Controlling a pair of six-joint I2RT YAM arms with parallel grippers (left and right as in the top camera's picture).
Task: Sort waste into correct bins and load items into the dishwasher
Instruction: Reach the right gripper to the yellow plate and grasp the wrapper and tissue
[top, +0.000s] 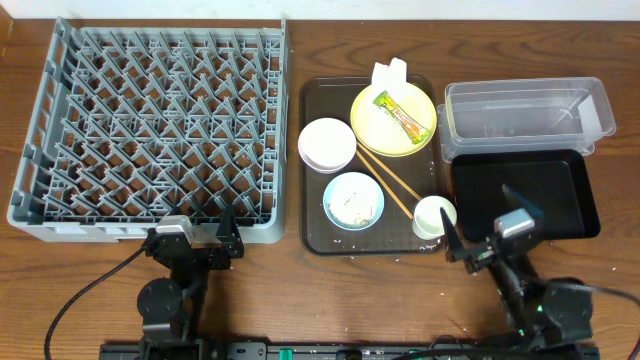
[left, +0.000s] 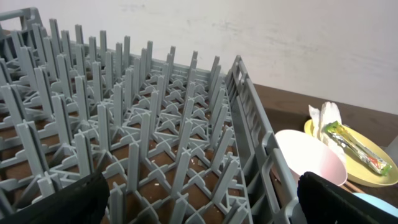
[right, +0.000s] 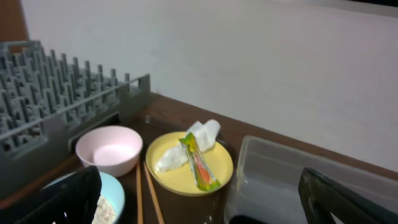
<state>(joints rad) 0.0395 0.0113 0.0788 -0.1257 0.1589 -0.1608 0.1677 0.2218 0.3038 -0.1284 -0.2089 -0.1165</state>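
The grey dish rack (top: 150, 125) fills the left of the table. On the brown tray (top: 312, 200) sit a yellow plate (top: 375, 125) with a green-and-yellow wrapper (top: 396, 113) and a white napkin (top: 388, 73), a white bowl (top: 327, 144), a light blue bowl (top: 353, 200) with rice scraps, chopsticks (top: 385, 180) and a small white cup (top: 433, 216). A clear tub (top: 527, 110) and a black tray (top: 525, 195) stand at the right. My left gripper (top: 195, 240) is open and empty by the rack's front edge. My right gripper (top: 480, 235) is open and empty beside the cup.
The right wrist view shows the plate (right: 189, 165), the white bowl (right: 109, 149), the clear tub (right: 280, 180) and the rack (right: 56, 99). The left wrist view looks over the rack's pegs (left: 137, 137) toward the white bowl (left: 308, 155). A wall runs behind the table.
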